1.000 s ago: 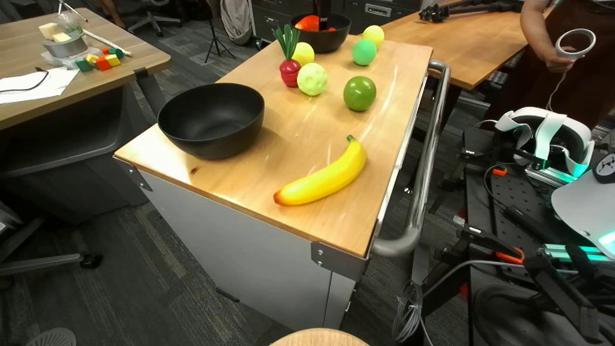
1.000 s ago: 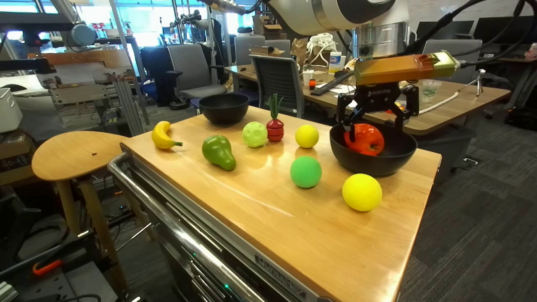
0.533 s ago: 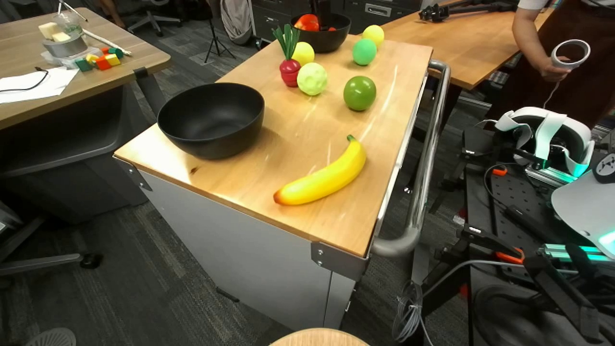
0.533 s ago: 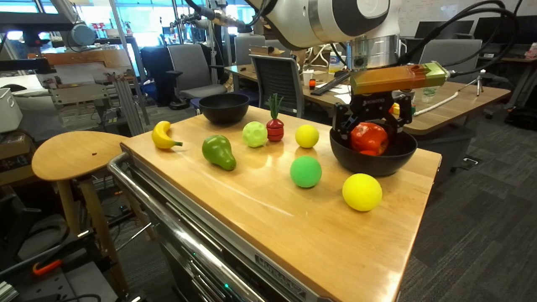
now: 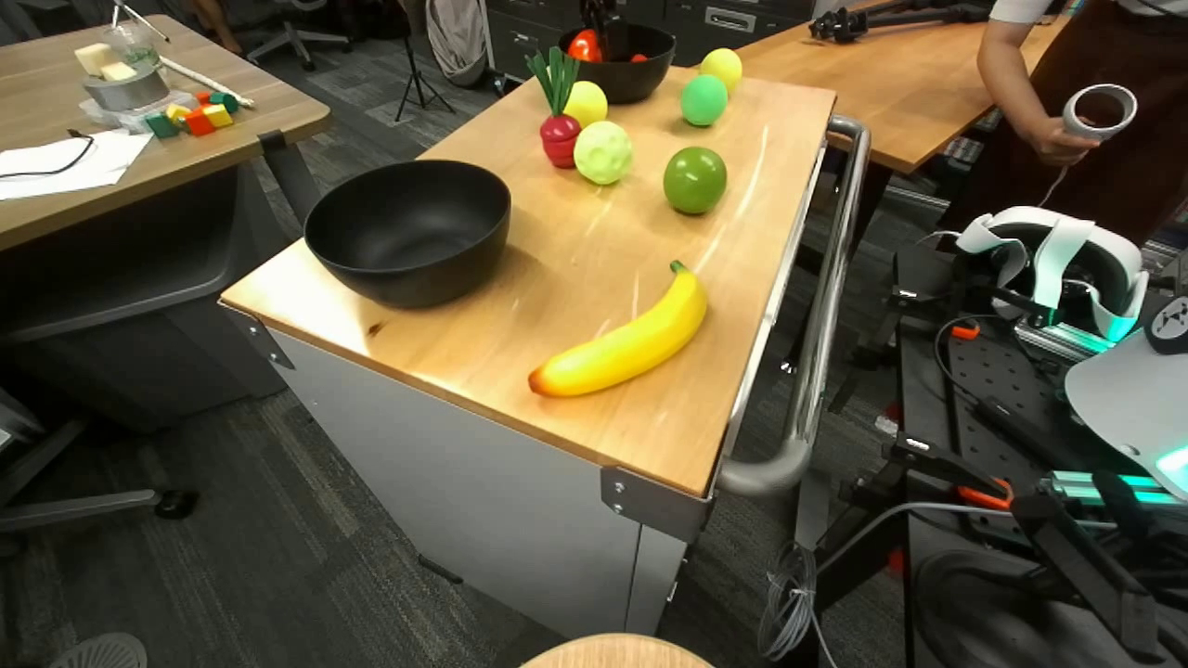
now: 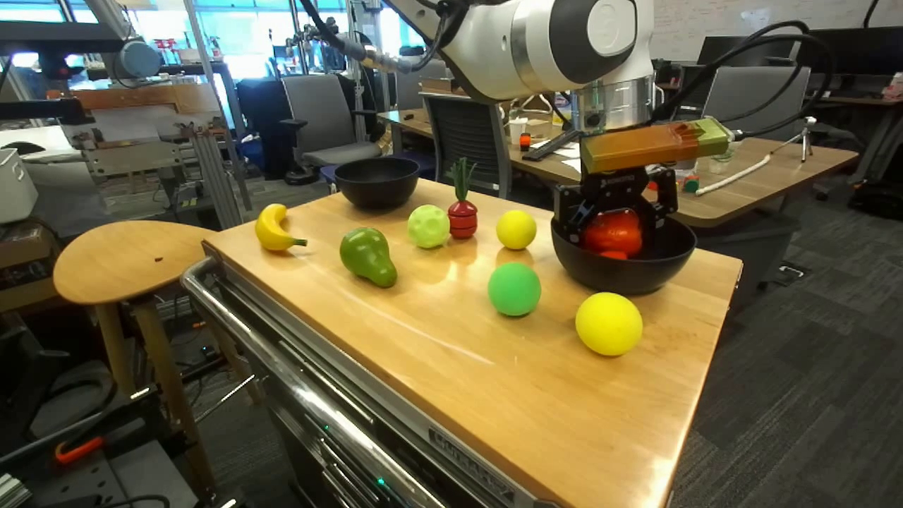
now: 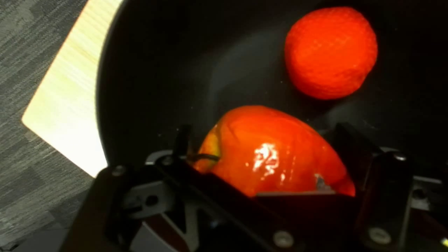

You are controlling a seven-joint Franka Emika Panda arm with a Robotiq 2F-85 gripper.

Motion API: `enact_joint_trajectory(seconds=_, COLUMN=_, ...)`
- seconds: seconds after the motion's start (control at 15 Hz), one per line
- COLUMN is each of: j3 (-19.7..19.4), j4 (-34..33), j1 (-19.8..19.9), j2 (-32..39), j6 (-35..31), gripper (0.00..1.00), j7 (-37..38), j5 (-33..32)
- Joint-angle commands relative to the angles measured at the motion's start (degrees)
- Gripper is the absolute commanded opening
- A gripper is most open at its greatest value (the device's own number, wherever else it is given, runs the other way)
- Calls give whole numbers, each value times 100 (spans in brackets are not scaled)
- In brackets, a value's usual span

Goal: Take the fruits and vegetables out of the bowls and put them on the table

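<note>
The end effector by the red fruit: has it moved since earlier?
Yes. In an exterior view, the end effector has come down and toward the picture's left, judged against the right corner of the table.

White arm (image 6: 488, 55) aslant, black jaws downward and wide apart.

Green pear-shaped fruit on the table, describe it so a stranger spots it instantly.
Find the wooden table by the metal bar handle along one side. Toward that side, between the banana and the bright green ball, lies the green pear-shaped fruit. Its glossy, darker skin and tapered end set it apart.
</note>
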State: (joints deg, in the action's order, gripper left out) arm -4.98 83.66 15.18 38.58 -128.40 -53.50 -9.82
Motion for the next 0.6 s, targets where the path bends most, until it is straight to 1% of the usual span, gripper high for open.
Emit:
enact_joint_trajectory(seconds=0.0, j3=52, j4=-194, j1=-21, j2=131, j6=-217, gripper=71, j7=-103, j5=-158)
enact_joint_trajectory(seconds=0.07, j3=59, j4=-191, j1=-18, j2=130, j6=-278, gripper=68, j7=-116, j5=-169)
enact_joint_trajectory(seconds=0.13, j3=64, j4=-169, j1=-13, j2=109, j6=-311, gripper=63, j7=-125, j5=-172)
enact_joint_trajectory(seconds=0.2, j3=66, j4=-135, j1=-5, j2=75, j6=-339, gripper=61, j7=-139, j5=-173)
enact_joint_trajectory(seconds=0.4, j3=72, j4=195, j1=61, j2=-229, j6=-581, gripper=59, j7=-264, j5=-170)
enact_joint_trajectory(seconds=0.53, j3=74, j4=577, j1=115, j2=-656, j6=-807, gripper=59, j7=-428, j5=-181)
